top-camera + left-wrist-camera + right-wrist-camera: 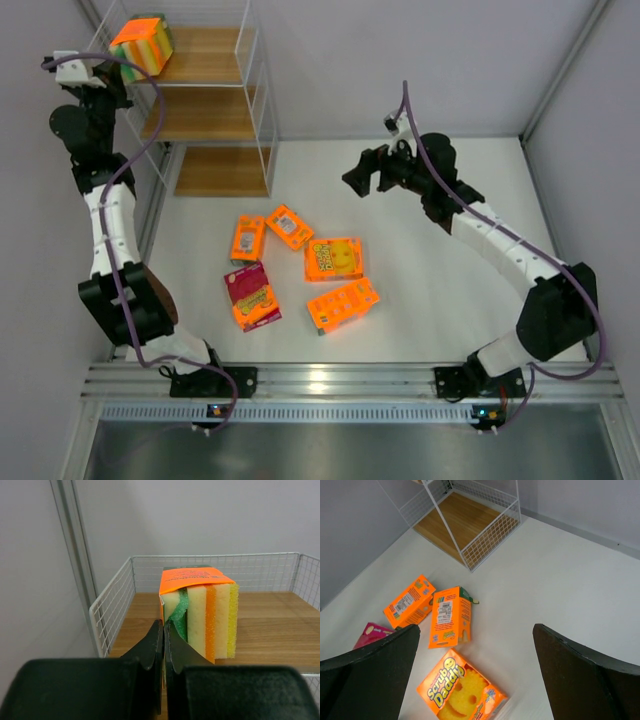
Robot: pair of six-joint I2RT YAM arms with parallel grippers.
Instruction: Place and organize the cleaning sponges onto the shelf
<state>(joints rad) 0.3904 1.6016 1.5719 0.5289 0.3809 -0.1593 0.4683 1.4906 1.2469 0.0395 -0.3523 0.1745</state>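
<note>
Your left gripper (163, 628) has its jaws pressed together at the near-left corner of the blocky, orange-topped sponge pack with yellow, orange and green striped sides (205, 617). You cannot tell whether they nip its wrap. That pack stands on the top wooden board of the white wire-frame shelf (260, 572). Your right gripper (476, 630) hangs with its jaws spread wide, above the five loose sponge packs (334, 259) lying mid-table on the white table (450, 290).

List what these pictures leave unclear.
1. Left wrist: whether the shut left gripper pinches the striped pack; its fingers hide the contact.
2. Right wrist: the pink pack, mostly behind one finger of the right gripper.
3. Top external: lower boards of the shelf, partly covered by those above.
</note>
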